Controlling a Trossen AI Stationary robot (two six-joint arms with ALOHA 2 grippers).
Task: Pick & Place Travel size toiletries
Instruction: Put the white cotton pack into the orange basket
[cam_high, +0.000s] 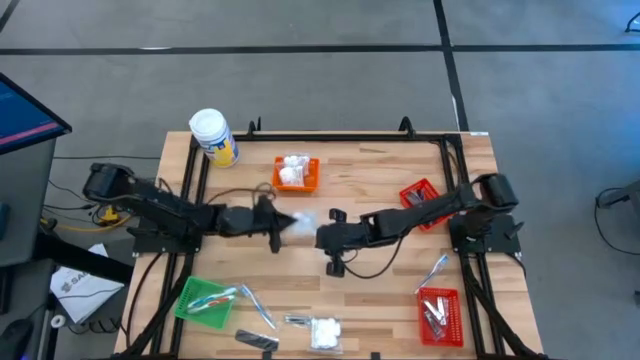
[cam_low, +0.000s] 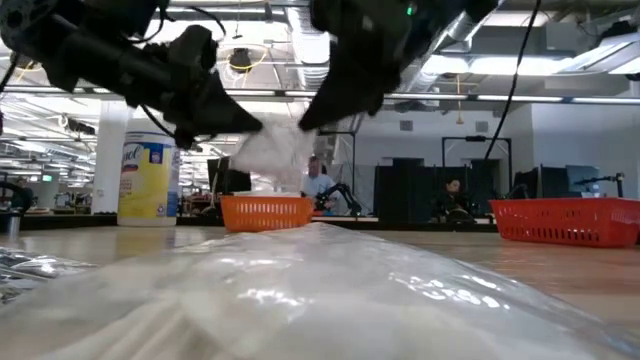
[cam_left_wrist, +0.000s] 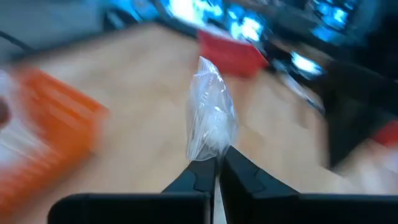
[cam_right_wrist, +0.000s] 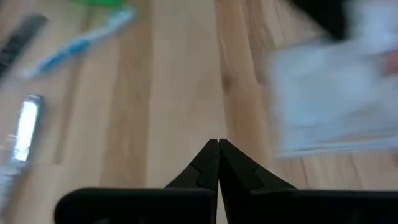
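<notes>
White clear-wrapped packet (cam_left_wrist: 211, 118) pinched in left gripper (cam_high: 283, 224), lifted over table (cam_high: 380, 180) centre, at five o'clock from orange basket (cam_high: 297, 174). Right gripper (cam_high: 322, 238) clenched empty, just beside.

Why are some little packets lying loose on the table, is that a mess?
Partly: several toiletries lie scattered on the table's near edge, outside the baskets. The left gripper holds one clear-wrapped packet mid-air. Nothing looks spilled or damaged.

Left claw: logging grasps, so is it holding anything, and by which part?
Yes: the left claw is shut on a white packet, pinching the clear wrap at one end.
</notes>
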